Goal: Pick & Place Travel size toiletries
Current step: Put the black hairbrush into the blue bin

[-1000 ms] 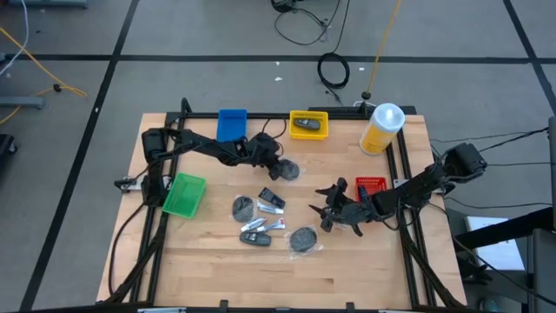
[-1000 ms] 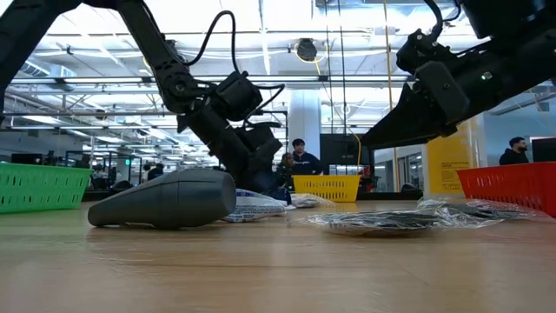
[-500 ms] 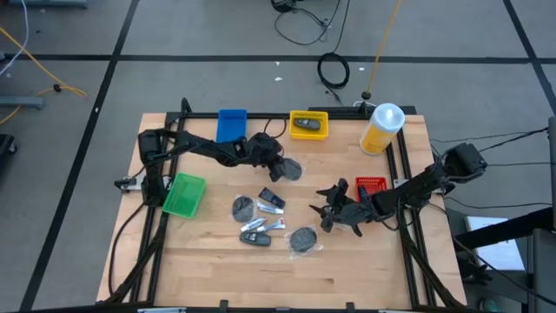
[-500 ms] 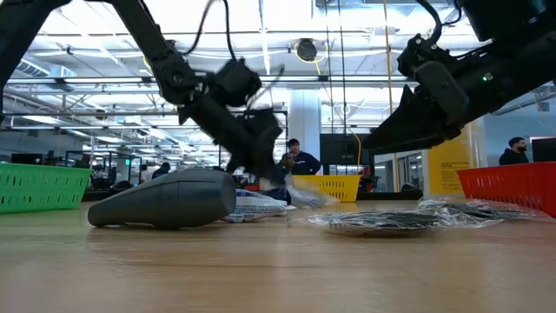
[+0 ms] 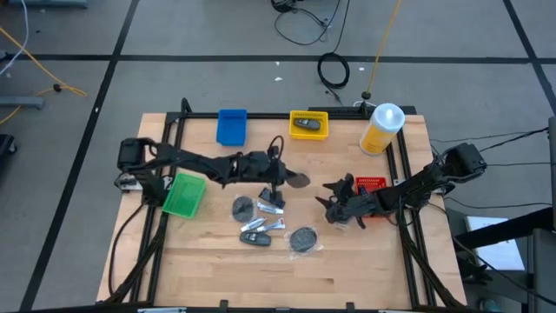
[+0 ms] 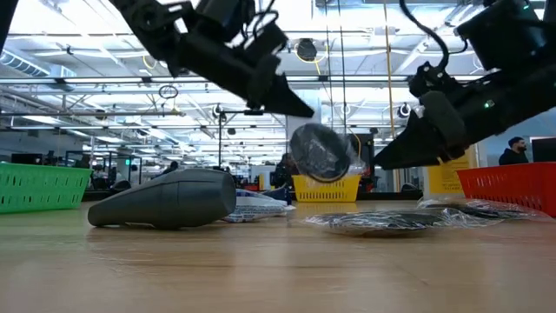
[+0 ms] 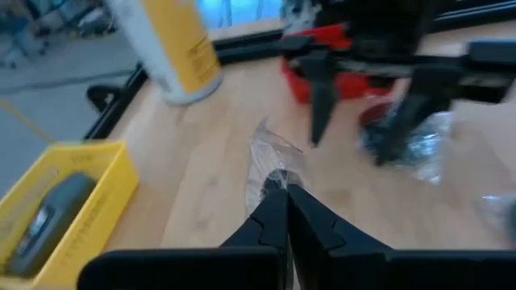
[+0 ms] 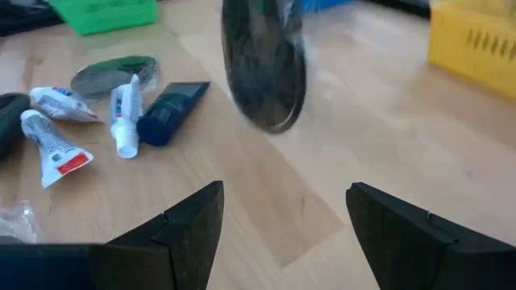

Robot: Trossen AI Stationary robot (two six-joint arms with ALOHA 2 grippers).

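Note:
My left gripper point(image 5: 285, 178) point(image 6: 306, 110) is above the middle of the table, shut on a flat grey disc in clear wrap point(image 5: 298, 180) point(image 6: 321, 153) point(image 8: 264, 68). My right gripper point(image 5: 334, 202) point(image 8: 282, 221) is open, to the right of that disc and facing it, touching nothing. On the table lie three more wrapped discs point(image 5: 242, 207) point(image 5: 303, 239), a dark oblong bottle point(image 5: 255, 238) point(image 6: 165, 200), a dark tube point(image 8: 171, 111) and slim white tubes point(image 5: 271, 224) point(image 8: 50, 143). My left gripper pinches the clear wrap at the disc's edge point(image 7: 272, 171) between its two shut fingers point(image 7: 284, 211), slanting down from the table's left. The disc is lifted clear of the table and hangs on edge below the fingertips point(image 6: 295, 103).
A yellow tray point(image 5: 308, 125) holding a dark item, a blue tray point(image 5: 231, 124) and a tall yellow bottle point(image 5: 382, 128) stand along the far edge. A green tray point(image 5: 183, 194) sits at the left, a red tray point(image 5: 372, 184) behind my right gripper. Bare wood lies along the near edge.
My left gripper has lifted the wrapped disc off the table and carried it up, a little toward the near edge and the right. The disc now hangs in the air where before it lay flat. My right gripper has shifted slightly toward the red tray.

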